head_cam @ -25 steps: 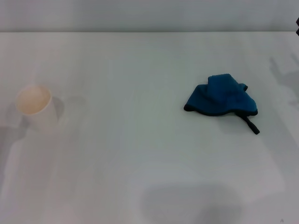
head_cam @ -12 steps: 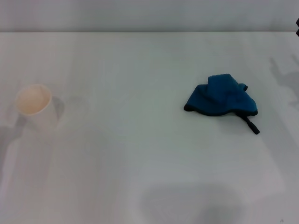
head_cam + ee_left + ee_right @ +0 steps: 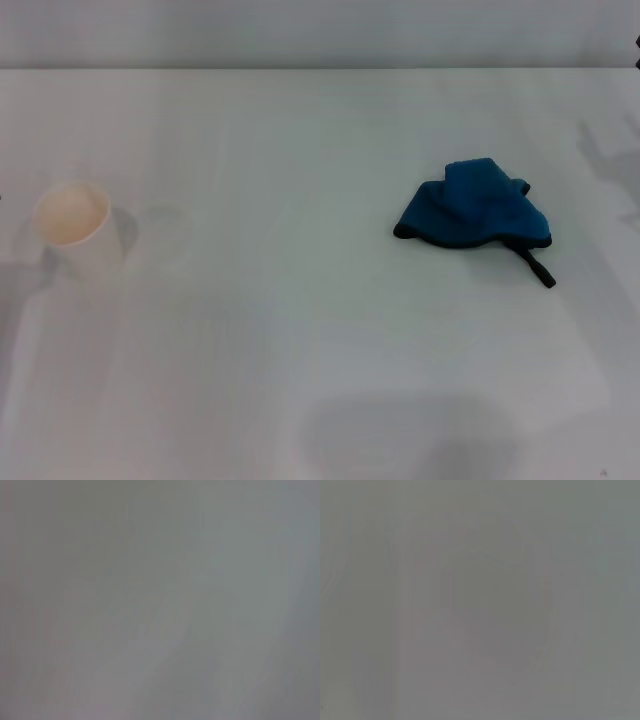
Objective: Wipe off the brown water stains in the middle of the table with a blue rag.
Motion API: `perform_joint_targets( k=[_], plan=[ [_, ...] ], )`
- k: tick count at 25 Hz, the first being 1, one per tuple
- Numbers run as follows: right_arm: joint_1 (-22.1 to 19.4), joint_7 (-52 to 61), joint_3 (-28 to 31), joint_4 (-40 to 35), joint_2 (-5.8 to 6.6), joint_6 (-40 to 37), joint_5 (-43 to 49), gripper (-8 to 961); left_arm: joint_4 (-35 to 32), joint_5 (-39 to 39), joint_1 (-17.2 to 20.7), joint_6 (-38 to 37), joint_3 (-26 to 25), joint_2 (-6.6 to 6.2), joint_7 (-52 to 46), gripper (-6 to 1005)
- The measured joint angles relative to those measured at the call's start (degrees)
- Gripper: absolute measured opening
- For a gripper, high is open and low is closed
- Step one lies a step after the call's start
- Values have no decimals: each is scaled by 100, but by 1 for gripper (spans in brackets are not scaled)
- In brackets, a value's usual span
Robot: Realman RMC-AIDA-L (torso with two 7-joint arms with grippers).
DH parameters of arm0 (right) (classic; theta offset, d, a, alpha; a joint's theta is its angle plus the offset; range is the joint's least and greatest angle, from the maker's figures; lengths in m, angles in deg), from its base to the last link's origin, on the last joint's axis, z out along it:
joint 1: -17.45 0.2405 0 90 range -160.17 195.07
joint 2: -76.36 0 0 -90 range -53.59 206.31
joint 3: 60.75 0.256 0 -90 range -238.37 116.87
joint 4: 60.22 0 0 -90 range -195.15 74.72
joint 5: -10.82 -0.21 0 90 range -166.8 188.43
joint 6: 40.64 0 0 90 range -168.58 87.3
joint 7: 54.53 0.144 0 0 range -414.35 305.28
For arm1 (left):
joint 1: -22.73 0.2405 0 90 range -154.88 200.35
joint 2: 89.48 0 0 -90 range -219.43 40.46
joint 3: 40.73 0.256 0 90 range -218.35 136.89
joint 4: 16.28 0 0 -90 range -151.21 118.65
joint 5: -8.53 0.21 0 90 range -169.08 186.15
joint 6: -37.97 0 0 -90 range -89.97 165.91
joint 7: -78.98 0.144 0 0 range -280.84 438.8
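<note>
**Lying crumpled on the right half of the table, blue rag untouched**

Resting in a loose heap, the blue rag (image 3: 472, 205) sits on the white table (image 3: 280, 330), right of the middle and toward the robot's right side. Its cloth is bunched, with one fold raised at the far side and a dark trim running along the near edge. A short black loop strap (image 3: 535, 267) trails from the rag's near right corner, pointing toward the robot and lying flat on the tabletop.

Well apart from the rag, on the left side, a white paper cup (image 3: 75, 232) stands upright with its mouth open to the camera. Its inside looks pale cream.

The brown water stains cannot be made out anywhere on the surface in the head view; the stretch between cup and rag reads as plain white. A soft grey shadow (image 3: 410, 440) falls across the near edge of the table, and a fainter one (image 3: 605, 150) marks the far right.

The grippers barely show in the head view, only as faint traces at its edges. Both wrist views give only an even grey field with nothing to recognise, but both claws hang well above the table and the right one is open; I cannot tell whether the left one is wide or narrow. Nothing is touching the rag.
</note>
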Motion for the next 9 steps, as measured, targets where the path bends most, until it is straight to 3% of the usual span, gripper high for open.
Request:
perform_joint_targets(
  k=[9],
  plan=[
    [-7, -4, 1, 29, 0, 74, 0, 724, 0, -1, -98, 0, 0, -6, 3, 875]
  ],
)
